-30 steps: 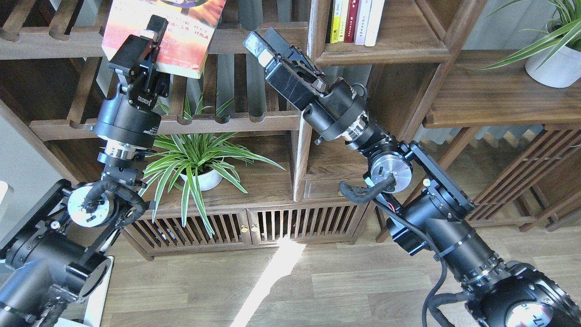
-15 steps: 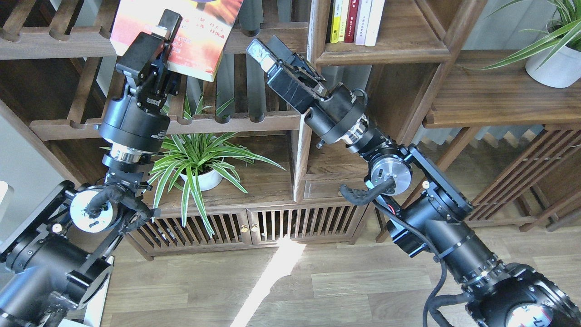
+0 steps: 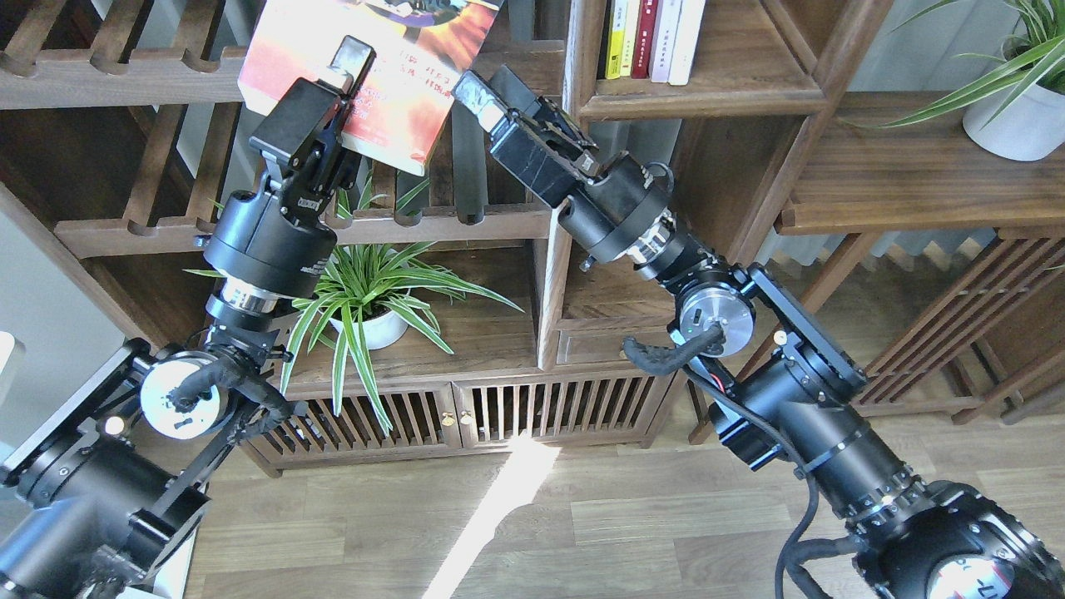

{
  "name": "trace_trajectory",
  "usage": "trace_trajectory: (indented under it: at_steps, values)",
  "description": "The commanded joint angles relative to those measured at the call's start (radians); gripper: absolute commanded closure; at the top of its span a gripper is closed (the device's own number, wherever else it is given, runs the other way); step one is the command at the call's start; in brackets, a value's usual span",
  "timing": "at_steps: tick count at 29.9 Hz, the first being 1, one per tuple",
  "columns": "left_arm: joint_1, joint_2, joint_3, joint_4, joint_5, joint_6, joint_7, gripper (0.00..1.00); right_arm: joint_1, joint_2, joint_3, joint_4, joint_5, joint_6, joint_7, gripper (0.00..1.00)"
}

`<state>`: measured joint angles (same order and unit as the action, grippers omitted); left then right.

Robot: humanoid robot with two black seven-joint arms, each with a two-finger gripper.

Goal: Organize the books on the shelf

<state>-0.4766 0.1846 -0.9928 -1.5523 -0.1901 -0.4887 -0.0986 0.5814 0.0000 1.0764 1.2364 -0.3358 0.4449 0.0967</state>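
Note:
A thick book with a red-orange cover hangs tilted in front of the slatted rack at the top left of centre, its upper part cut off by the frame edge. My left gripper is shut on its lower left edge, one finger lying over the cover. My right gripper stands open just right of the book's lower right corner, close to it; whether it touches the book is unclear. The shelf, a dark-walnut board in a narrow cubby, lies to the upper right and holds several upright books.
Slatted racks with scalloped rails run behind both grippers. A spider plant in a white pot sits below the left arm. On the wide board at the right stands another potted plant. An upright post divides rack from cubby.
My left gripper has carried the red-orange book to the right, close to my right gripper. The right gripper has barely shifted.

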Motion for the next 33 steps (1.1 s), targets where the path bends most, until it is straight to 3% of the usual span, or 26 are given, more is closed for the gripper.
trace_trajectory:
  at_steps: [1,33]
  values:
    - [0.000,0.003,0.019,0.000,0.000,0.000,0.014,0.98,0.005,0.000,0.005,-0.006,0.008,-0.002,0.002,0.00]
    - [0.023,0.001,0.071,-0.017,0.000,0.000,0.014,1.00,0.054,0.000,0.004,-0.060,0.029,-0.006,0.000,0.00]
